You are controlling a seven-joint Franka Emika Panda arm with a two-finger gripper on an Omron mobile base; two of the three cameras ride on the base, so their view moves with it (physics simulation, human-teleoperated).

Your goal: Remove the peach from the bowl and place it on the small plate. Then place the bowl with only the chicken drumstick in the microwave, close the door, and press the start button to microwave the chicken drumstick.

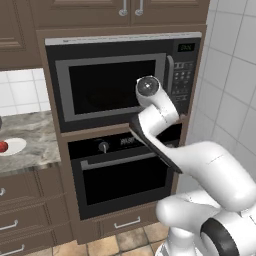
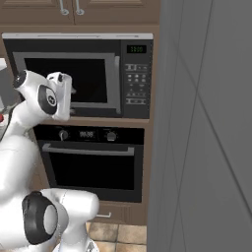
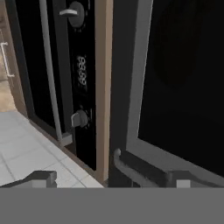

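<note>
Gripper (image 3: 109,178) spread wide, empty, at the closed door (image 1: 112,82); I judge I must open it first.

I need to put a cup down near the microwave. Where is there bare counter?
Bare marble counter lies between the small plate, which holds the peach, and the cabinet beside the microwave. The arm's hand crowds the door.
</note>
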